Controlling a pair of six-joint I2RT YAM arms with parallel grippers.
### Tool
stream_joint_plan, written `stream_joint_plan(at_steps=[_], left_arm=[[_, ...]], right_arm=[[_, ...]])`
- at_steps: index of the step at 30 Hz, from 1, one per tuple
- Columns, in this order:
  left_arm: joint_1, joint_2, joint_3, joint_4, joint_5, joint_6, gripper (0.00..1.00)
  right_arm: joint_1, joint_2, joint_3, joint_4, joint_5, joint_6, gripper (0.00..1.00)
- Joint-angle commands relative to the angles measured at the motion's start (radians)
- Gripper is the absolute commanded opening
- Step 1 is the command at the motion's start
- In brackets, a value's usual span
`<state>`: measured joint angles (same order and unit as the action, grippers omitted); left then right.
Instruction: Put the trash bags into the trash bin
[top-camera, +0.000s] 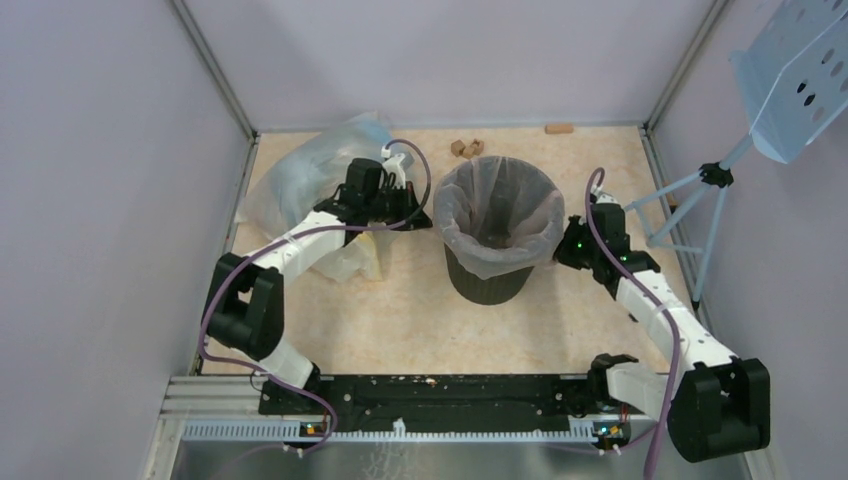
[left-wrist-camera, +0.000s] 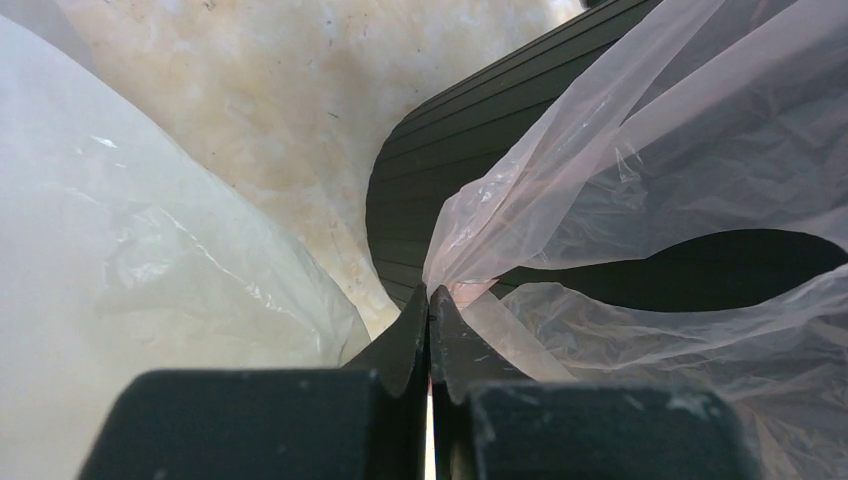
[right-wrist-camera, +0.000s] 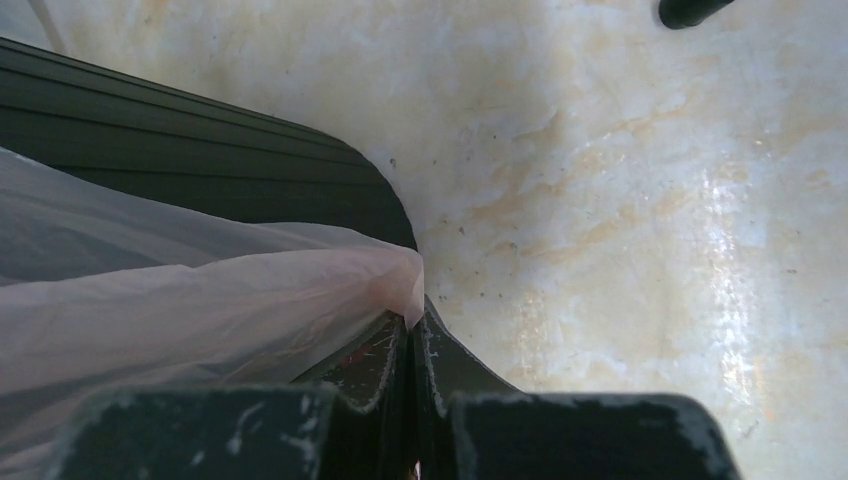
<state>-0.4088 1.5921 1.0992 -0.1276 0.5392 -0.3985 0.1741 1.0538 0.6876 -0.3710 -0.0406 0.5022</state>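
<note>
The black ribbed trash bin (top-camera: 495, 288) stands mid-table with a pale pink see-through trash bag (top-camera: 497, 215) spread inside it and folded over its rim. My left gripper (top-camera: 428, 222) is at the bin's left rim, shut on a gathered pinch of the bag's film (left-wrist-camera: 640, 150), and its jaws (left-wrist-camera: 430, 292) are pressed together beside the bin's wall (left-wrist-camera: 420, 200). My right gripper (top-camera: 560, 255) is at the right rim. In its wrist view the jaws (right-wrist-camera: 413, 318) are shut on a corner of the film (right-wrist-camera: 200, 310) against the bin's side (right-wrist-camera: 200, 160).
A heap of clear and whitish plastic bags (top-camera: 310, 170) lies at the back left, close behind my left arm, and shows again as white film (left-wrist-camera: 150, 270). Small brown blocks (top-camera: 466, 147) lie by the back wall. A blue perforated panel on a tripod (top-camera: 700, 210) stands at the right.
</note>
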Motion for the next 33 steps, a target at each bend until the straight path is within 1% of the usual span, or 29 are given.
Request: stream_joint_plan(at_steps=[1,6,11,13,16,17,19,21,23,24,28,30,31,32,33], left_arm=[[-0.01,-0.024,-0.024,0.077,0.024,-0.028,0.0],[-0.012,-0.037,-0.069,0.134,0.026,-0.064,0.0],[-0.013,-0.068,-0.172,0.28,0.053,-0.145,0.0],[-0.013,-0.08,-0.205,0.337,0.057,-0.176,0.0],[-0.013,-0.105,-0.233,0.364,0.041,-0.201,0.0],[-0.013,-0.123,-0.242,0.368,0.028,-0.207,0.0],[-0.013,-0.157,-0.261,0.372,-0.012,-0.218,0.0],[-0.011,-0.198,-0.285,0.388,-0.061,-0.233,0.09],[-0.011,-0.236,-0.31,0.403,-0.099,-0.246,0.15],[-0.01,-0.252,-0.322,0.409,-0.113,-0.252,0.18],[-0.007,-0.305,-0.344,0.383,-0.166,-0.278,0.28],[-0.006,-0.327,-0.343,0.343,-0.193,-0.28,0.35],[-0.003,-0.337,-0.341,0.319,-0.21,-0.281,0.42],[-0.002,-0.347,-0.338,0.293,-0.231,-0.28,0.46],[-0.001,-0.357,-0.34,0.274,-0.248,-0.279,0.48]], right_arm=[[-0.007,0.016,-0.034,0.115,-0.027,0.037,0.0],[-0.007,0.05,-0.07,0.177,-0.063,0.041,0.01],[-0.007,0.079,-0.081,0.213,-0.097,0.051,0.06],[-0.007,0.076,-0.082,0.215,-0.093,0.054,0.09],[-0.007,0.045,-0.074,0.184,-0.049,0.055,0.12],[-0.007,0.023,-0.074,0.173,-0.03,0.054,0.14],[-0.007,-0.04,-0.08,0.166,-0.016,0.047,0.24],[-0.007,-0.125,-0.104,0.178,-0.009,0.046,0.39],[-0.007,-0.213,-0.123,0.179,-0.004,0.045,0.49],[-0.007,-0.238,-0.126,0.17,-0.003,0.044,0.51],[-0.007,-0.281,-0.103,0.096,0.005,0.041,0.54],[-0.007,-0.285,-0.089,0.056,0.019,0.039,0.54],[-0.007,-0.285,-0.084,0.042,0.025,0.038,0.54],[-0.007,-0.284,-0.082,0.031,0.031,0.037,0.52],[-0.007,-0.281,-0.082,0.025,0.034,0.038,0.51]])
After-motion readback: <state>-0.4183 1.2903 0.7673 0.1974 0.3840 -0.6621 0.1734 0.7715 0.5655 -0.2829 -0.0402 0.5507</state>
